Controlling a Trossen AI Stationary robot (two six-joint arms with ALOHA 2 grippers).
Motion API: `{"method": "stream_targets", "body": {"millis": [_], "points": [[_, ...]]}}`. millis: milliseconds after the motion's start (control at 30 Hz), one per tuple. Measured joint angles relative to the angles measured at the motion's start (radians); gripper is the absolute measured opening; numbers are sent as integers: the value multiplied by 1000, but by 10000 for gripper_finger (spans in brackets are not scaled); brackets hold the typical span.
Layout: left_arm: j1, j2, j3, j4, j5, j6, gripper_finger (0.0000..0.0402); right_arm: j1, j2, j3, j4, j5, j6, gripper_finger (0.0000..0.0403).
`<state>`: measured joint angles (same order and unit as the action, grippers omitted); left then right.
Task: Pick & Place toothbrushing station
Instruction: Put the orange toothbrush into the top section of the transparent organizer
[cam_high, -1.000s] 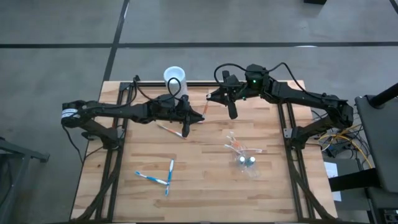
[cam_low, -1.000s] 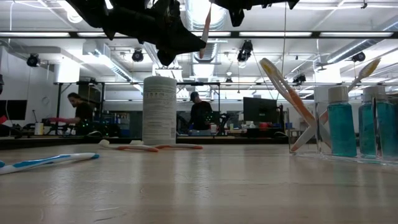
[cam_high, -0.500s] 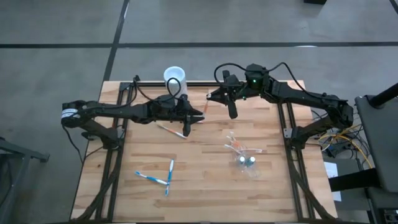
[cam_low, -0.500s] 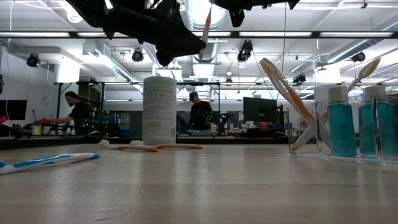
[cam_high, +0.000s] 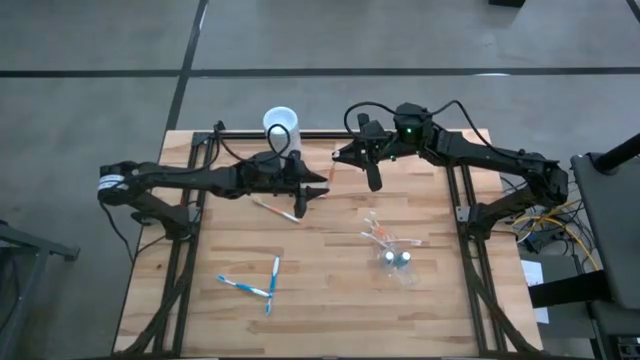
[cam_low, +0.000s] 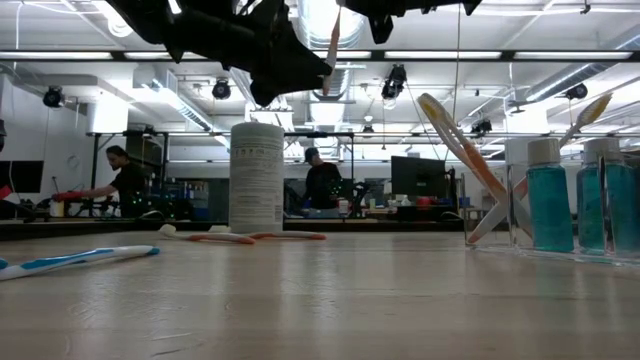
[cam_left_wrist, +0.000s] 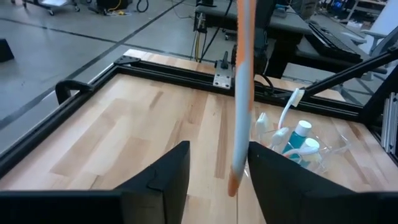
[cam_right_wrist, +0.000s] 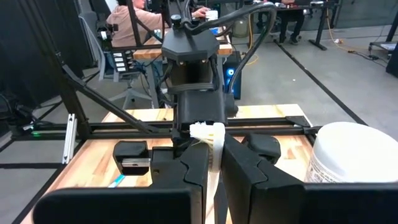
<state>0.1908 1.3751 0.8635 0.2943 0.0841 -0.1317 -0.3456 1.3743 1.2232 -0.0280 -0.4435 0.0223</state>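
Above the table, the right gripper (cam_right_wrist: 214, 163) pinches an orange-and-white toothbrush (cam_left_wrist: 241, 93) by its head while the left gripper (cam_left_wrist: 217, 163) hangs parted around the handle, apparently mid-handover

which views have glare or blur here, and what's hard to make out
Low view: ceiling strip lights glare behind the dark arms, leaving them silhouettes; the near table is soft. Left wrist view: the orange-and-white toothbrush close to the lens is blurred. High view: evenly lit, the clear cup barely shows.

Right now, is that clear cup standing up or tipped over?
Standing up: the clear cup is upright on the table, toothbrushes leaning up out of it.
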Motion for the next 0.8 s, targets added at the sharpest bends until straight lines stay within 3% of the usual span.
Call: {"method": "stream_targets", "body": {"millis": [233,567,800], "points": [[14,-68,23,0,-19,71,167,-12,-7,0,-20,35,0,25],[17,-239,18,-126,-223,133,167,-22,-28,0,-58,66,0,24],[17,-300,16,-174,-334,117,167,-21,-114,0,-190,161,0,24]]}}
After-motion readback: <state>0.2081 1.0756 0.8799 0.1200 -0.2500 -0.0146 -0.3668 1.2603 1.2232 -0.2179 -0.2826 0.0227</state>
